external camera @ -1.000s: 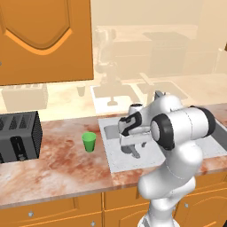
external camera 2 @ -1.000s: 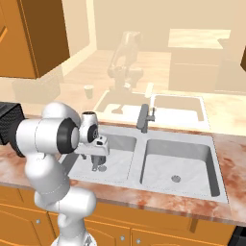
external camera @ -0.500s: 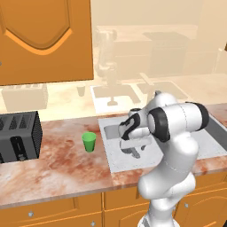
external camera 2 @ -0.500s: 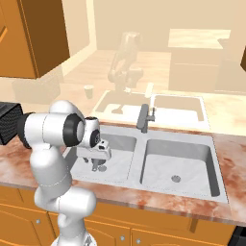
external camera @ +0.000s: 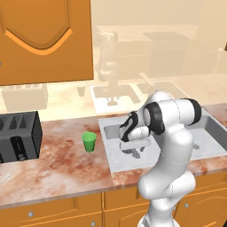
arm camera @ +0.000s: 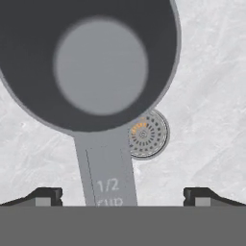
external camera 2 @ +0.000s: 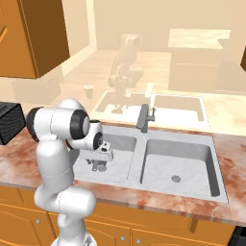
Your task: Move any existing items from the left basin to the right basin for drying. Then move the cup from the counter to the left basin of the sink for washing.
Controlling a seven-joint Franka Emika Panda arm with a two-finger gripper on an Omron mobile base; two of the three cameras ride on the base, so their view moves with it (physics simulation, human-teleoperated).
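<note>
The existing item, a small dark grey round pot (arm camera: 101, 62), lies on the floor of the left basin (arm camera: 211, 96) next to the round drain (arm camera: 146, 134). Its flat handle (arm camera: 109, 173) runs straight between my fingertips. My gripper (arm camera: 122, 196) is open and hangs low over that handle, with one fingertip (arm camera: 44, 194) on either side and not touching it. From the base cameras the gripper (external camera: 133, 151) (external camera 2: 98, 166) is down inside the left basin (external camera: 113, 148) (external camera 2: 122, 156). The green cup (external camera: 89, 142) stands upright on the counter (external camera: 57, 168), left of the sink. The right basin (external camera 2: 178, 161) (external camera: 208, 135) holds nothing.
A black toaster (external camera: 17, 136) (external camera 2: 9, 122) stands at the counter's far left. The grey faucet (external camera 2: 144, 117) rises behind the divider between the basins. An orange wall cabinet (external camera: 44, 40) hangs above the counter.
The arm has lowered the hand into the left basin, down onto the pot's handle. The jaws have stayed open. The cup has not moved.
</note>
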